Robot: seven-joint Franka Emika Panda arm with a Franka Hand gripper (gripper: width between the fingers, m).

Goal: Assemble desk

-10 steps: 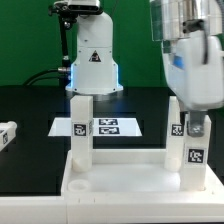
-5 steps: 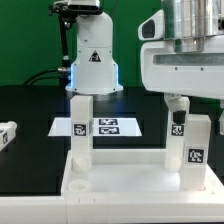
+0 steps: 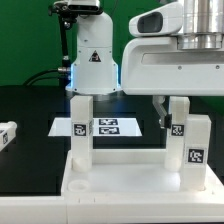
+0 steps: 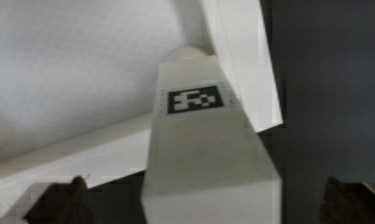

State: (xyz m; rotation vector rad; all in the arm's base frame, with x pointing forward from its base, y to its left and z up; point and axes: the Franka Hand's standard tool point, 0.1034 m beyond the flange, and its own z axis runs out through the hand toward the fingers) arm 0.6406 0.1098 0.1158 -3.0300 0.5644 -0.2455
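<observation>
Pincer wide, empty, dark fingertips apart either side of tagged leg. Leg directly below pincer, between fingers, long axis upright, in line with approach. Exterior view: that leg stands in tabletop front corner. Two more legs upright nearby. Loose leg far off on counter. Judgement: descend straight, then close.

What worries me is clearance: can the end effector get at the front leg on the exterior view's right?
Probably yes: the open end effector hangs over that leg, fingers either side, nothing between.
</observation>
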